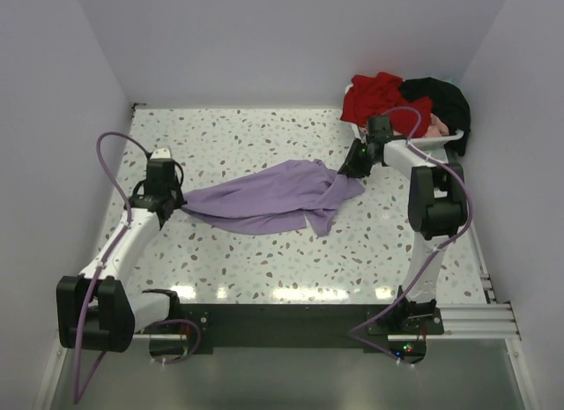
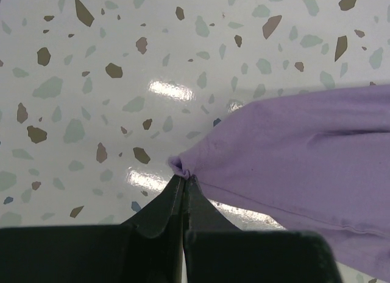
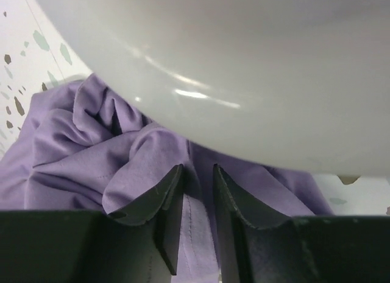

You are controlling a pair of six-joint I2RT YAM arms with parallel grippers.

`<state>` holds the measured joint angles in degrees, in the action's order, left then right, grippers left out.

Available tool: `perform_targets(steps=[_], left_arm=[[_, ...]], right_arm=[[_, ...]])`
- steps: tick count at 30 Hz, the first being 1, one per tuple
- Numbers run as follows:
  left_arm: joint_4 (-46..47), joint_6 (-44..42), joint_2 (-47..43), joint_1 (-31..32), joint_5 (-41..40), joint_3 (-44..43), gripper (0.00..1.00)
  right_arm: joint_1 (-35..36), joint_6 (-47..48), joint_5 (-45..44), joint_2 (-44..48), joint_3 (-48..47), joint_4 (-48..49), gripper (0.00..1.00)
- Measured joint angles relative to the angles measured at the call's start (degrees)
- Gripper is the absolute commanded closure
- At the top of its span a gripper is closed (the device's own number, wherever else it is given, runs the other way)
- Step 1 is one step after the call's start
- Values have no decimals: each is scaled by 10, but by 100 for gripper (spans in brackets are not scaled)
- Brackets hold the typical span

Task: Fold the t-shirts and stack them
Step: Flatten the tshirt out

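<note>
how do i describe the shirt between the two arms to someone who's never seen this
On the speckled table, look at its middle. The lavender t-shirt lies stretched there, one end pinched in the left gripper. It's the only purple one; the red shirt and black shirt sit heaped in the far right corner.

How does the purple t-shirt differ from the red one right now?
The purple t-shirt lies stretched on the table; the red t-shirt sits bunched in the white tray. The left tool pinches the purple t-shirt's corner; no tool holds the red t-shirt. Both are wrinkled cloth.
</note>
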<state>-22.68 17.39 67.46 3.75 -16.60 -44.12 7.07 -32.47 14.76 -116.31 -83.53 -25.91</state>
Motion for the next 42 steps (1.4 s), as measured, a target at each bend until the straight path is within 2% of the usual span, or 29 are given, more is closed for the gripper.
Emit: perform_targets(steps=[3,4,5,11,16,20,24,32,38,42], left_arm=[[0,0,3,0,4,0,100],[1,0,3,0,5,0,100],[2,0,3,0,6,0,100],[3,5,2,0,13,0,100],[4,19,-5,0,28,-2,100],[3,32,-2,0,45,-30,100],[6,45,23,-1,62,-111,100],[4,63,85,-14,86,-339,100],[8,80,83,-25,89,-501,100],[9,88,40,-26,80,-547,100]], right_arm=[[0,-1,13,0,12,6,83],[0,-1,14,0,14,10,94],[0,-1,17,0,15,13,99],[0,-4,28,6,16,9,100],[0,-3,28,42,7,-33,100],[-1,-3,27,88,-48,-77,100],[-1,-3,21,129,-141,-111,100],[-1,5,-18,170,-349,-171,100],[-1,21,-68,248,-400,-183,100],[-2,32,-100,323,-408,-181,100]])
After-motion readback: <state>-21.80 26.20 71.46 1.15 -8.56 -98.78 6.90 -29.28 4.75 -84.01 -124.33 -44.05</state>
